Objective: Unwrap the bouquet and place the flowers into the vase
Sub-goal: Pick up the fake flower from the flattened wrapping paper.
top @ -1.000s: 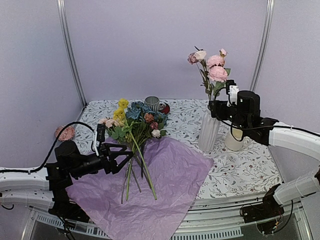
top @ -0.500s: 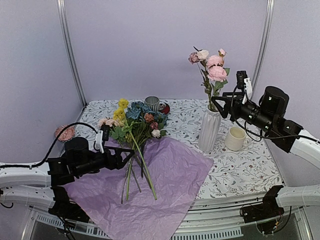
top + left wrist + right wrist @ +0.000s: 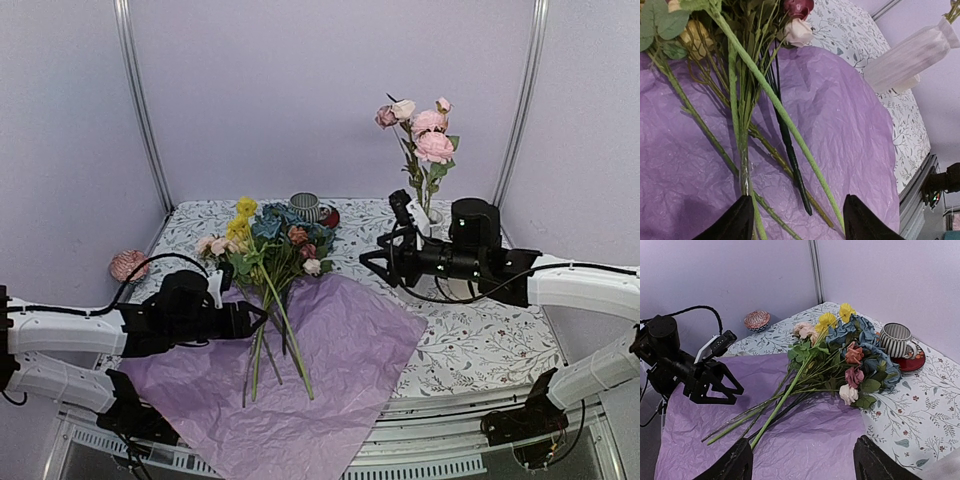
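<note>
**While the loose flowers lie on the flat purple paper, both grippers are released**

Left gripper: jaws spread, straddling the stem ends low over the paper, clamped on nothing. Right gripper: jaws wide, nothing between them, hanging over the paper's far right corner and facing the blooms. Vase stands upright on the patterned table behind the right arm, with pink roses in it.

Plain lilac walls and metal posts enclose a floral-clothed table.
</note>
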Tool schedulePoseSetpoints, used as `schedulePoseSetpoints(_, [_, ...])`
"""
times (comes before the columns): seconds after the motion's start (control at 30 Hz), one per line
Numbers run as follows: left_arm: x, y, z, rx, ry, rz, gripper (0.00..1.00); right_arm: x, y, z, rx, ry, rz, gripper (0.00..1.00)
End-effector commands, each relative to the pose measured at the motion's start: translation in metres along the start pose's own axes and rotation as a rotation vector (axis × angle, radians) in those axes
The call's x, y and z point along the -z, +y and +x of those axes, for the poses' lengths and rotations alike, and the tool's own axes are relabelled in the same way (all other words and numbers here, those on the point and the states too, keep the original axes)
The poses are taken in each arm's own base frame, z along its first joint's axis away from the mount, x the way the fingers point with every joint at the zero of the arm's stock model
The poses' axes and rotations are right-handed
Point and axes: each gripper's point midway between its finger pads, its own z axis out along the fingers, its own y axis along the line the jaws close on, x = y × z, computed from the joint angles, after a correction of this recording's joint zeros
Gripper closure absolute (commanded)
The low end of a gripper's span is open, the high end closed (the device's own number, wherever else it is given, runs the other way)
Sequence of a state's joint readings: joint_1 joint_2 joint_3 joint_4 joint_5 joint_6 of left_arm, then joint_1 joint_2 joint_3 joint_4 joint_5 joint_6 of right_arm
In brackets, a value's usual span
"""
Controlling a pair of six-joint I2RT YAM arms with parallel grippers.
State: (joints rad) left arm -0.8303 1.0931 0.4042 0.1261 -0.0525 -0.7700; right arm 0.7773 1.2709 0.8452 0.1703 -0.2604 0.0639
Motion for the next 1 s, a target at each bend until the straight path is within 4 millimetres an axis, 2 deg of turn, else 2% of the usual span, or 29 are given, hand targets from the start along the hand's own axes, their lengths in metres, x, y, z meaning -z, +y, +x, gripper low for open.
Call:
schedulePoseSetpoints(0.0, [-0.012,-0.014,-0.008,0.033,0.009,0.047,0.37,-0.019,0.005,0.015,0.042,-0.012,-0.033,0.29])
schedulePoseSetpoints(0.1, [-0.023,-0.017,-0.006,0.025,0.040,0.044,0.32,-0.030,0.000,0.028,0.030,0.006,-0.006,0.27])
schedulePoseSetpoints(0.23, [-0.034,-0.017,-0.005,0.037,0.055,0.027,0.25,-0.034,-0.007,0.047,0.026,-0.035,0.036,0.26])
schedulePoseSetpoints(0.37, [-0.043,-0.015,-0.006,0.075,0.049,0.012,0.24,-0.034,-0.023,0.076,-0.009,-0.041,0.117,0.26])
schedulePoseSetpoints(0.43, [-0.048,-0.016,-0.007,0.088,0.049,0.013,0.25,-0.037,-0.025,0.082,-0.034,-0.029,0.119,0.26])
schedulePoseSetpoints(0.53, [-0.057,-0.013,-0.008,0.109,0.061,-0.023,0.29,-0.040,-0.026,0.083,-0.036,-0.028,0.124,0.25])
schedulePoseSetpoints(0.63, [-0.063,-0.008,-0.008,0.121,0.067,-0.062,0.38,-0.041,-0.026,0.082,-0.028,-0.030,0.126,0.25])
schedulePoseSetpoints(0.97, [-0.074,-0.002,-0.008,0.190,0.061,-0.105,0.51,-0.041,-0.025,0.082,-0.020,-0.029,0.125,0.24])
